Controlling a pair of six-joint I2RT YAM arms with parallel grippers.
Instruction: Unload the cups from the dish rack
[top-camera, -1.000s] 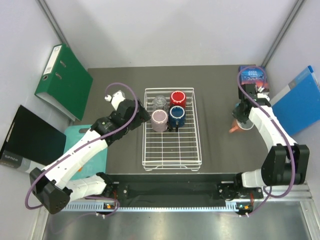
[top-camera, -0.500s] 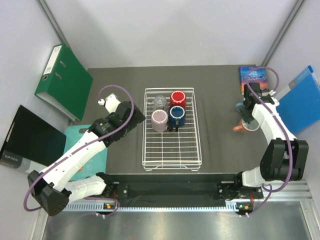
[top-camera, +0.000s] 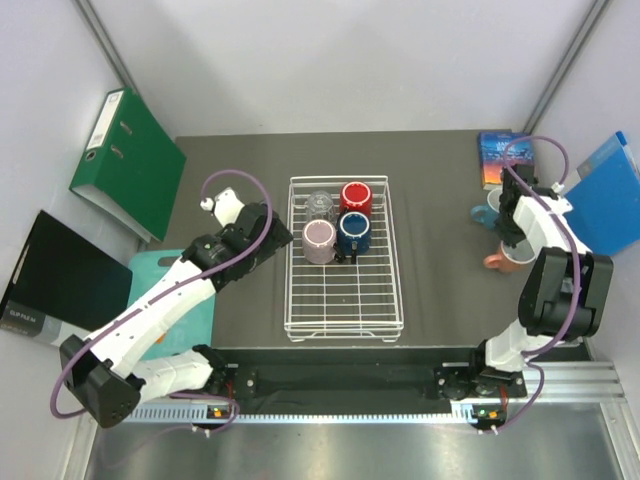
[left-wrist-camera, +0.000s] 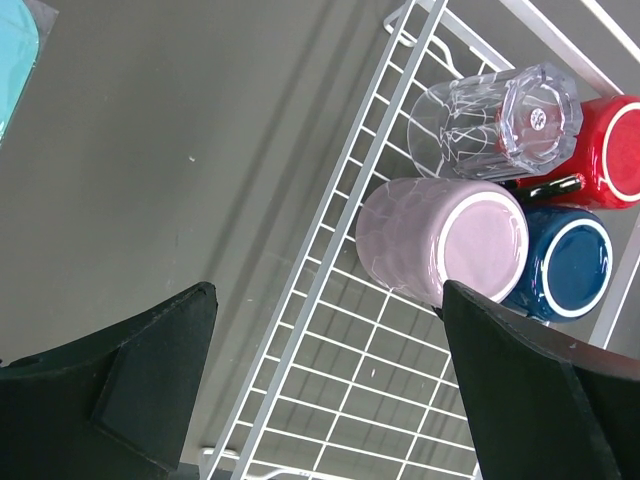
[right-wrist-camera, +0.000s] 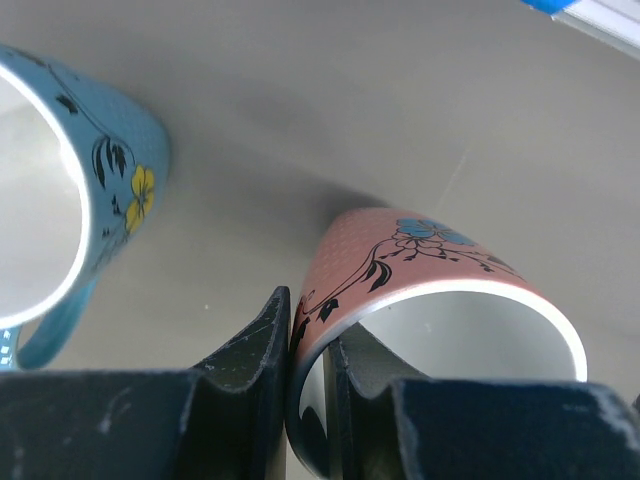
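The white wire dish rack (top-camera: 340, 300) sits mid-table with a clear glass (top-camera: 320, 205), a red mug (top-camera: 356, 197), a mauve-pink mug (top-camera: 319, 240) and a dark blue mug (top-camera: 354, 232) at its far end. My left gripper (top-camera: 272, 232) hovers open by the rack's left rim (left-wrist-camera: 330, 220), empty (left-wrist-camera: 328, 300), short of the pink mug (left-wrist-camera: 445, 240). At the right, my right gripper (right-wrist-camera: 308, 330) is shut on the wall of the salmon-orange mug (right-wrist-camera: 420, 260), one finger inside, low over the table (top-camera: 510, 258). A light blue mug (right-wrist-camera: 110, 170) stands just beside it (top-camera: 487, 213).
A green binder (top-camera: 130, 160), a black folder (top-camera: 60, 275) and a teal board (top-camera: 165, 290) lie along the left. A book (top-camera: 500, 155) and a blue folder (top-camera: 610, 195) sit at the far right, close to the right arm.
My right gripper has carried the salmon mug to the right, uncovering the light blue mug. The left arm drew back a little from the rack.
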